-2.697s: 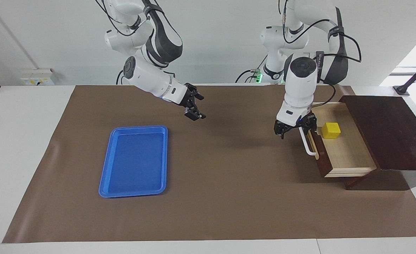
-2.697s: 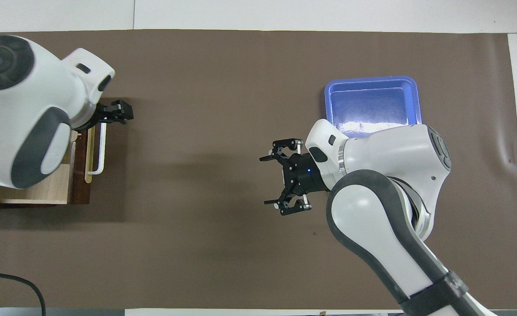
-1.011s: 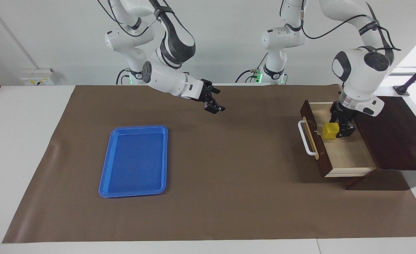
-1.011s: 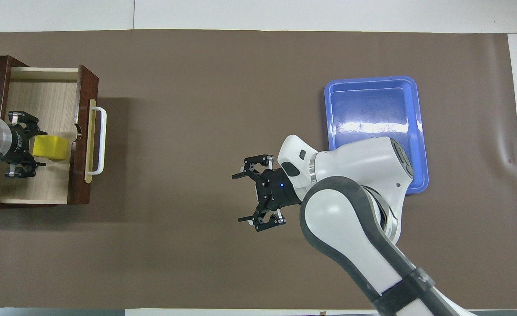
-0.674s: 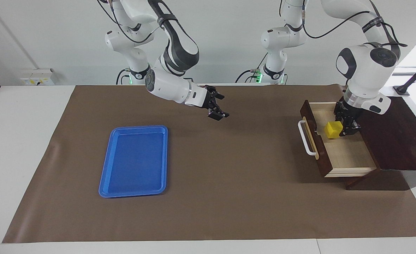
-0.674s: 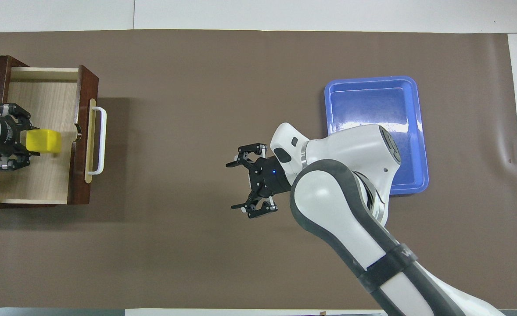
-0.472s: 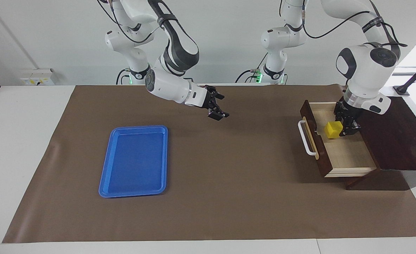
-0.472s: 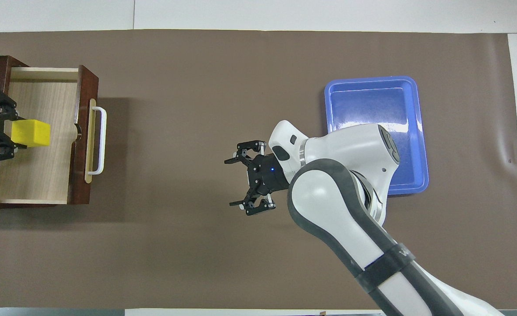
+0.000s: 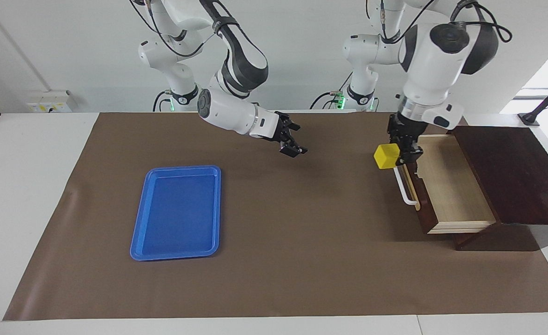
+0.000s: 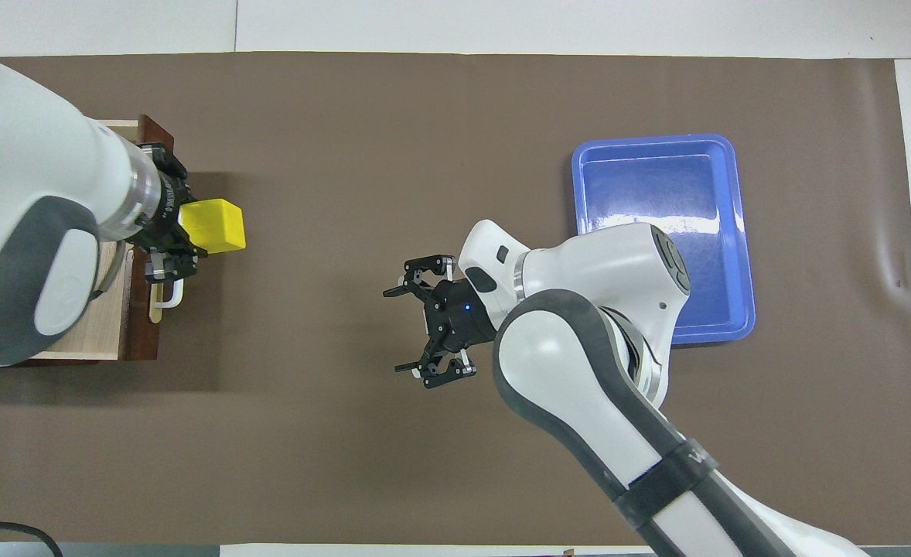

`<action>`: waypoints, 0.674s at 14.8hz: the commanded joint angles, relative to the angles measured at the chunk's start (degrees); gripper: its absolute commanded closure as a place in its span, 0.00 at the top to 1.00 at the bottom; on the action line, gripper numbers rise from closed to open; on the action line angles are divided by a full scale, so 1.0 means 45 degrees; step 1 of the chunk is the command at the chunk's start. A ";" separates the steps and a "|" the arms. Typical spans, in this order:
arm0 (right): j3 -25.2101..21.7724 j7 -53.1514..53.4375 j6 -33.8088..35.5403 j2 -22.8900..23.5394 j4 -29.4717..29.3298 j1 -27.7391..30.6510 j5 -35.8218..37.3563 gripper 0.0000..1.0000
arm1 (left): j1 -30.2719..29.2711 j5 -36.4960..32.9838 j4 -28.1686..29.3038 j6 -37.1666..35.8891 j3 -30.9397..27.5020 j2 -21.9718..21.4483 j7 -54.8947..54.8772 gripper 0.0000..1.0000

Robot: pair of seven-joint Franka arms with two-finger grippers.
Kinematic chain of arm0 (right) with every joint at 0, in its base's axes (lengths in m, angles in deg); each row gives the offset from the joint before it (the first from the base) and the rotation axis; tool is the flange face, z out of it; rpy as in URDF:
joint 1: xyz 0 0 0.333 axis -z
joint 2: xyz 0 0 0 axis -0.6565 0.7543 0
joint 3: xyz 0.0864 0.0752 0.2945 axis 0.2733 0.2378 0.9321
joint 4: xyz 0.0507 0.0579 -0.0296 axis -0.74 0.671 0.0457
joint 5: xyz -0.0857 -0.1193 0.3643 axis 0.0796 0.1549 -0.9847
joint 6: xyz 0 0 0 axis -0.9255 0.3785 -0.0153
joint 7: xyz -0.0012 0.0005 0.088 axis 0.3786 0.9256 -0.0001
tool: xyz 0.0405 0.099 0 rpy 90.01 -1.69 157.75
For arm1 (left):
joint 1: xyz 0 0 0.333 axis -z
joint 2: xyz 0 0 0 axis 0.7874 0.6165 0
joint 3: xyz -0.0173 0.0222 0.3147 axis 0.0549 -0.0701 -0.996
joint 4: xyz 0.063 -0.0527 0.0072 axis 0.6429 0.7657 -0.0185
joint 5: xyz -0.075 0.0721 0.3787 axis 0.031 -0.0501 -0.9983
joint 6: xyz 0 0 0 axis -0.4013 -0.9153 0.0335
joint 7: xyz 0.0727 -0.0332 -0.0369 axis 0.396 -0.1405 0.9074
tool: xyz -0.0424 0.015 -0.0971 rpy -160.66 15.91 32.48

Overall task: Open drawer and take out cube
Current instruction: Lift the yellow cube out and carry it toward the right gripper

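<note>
Lifted clear of the open drawer (image 9: 446, 186) within the last second, the yellow cube (image 9: 385, 156) now hangs clamped in the left pincer (image 9: 402, 151) above the handle, while the right pincer (image 9: 294, 148), fingers spread, waits over mid-counter (image 9: 302, 260) as if to receive it.

Facing, overhead cameras; both cover whole table (image 9: 32, 186).

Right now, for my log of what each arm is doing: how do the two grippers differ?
The left gripper is shut on the yellow cube, up over the drawer's handle end; the right gripper is open and holds nothing. The left points down; the right slants out over the bare mat. Both are in the air.
</note>
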 commanded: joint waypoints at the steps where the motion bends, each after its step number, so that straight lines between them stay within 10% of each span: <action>1: 0.0010 -0.0311 -0.0246 0.0118 -0.0099 -0.0291 -0.0167 1.00 | 0.1632 0.0087 0.1562 0.0727 -0.0271 -0.0259 0.1368 0.00; 10: 0.0010 -0.1189 -0.0617 0.0721 -0.0176 -0.0644 -0.0284 1.00 | 0.2984 0.0106 0.2952 0.1820 -0.0251 -0.0532 0.3950 0.00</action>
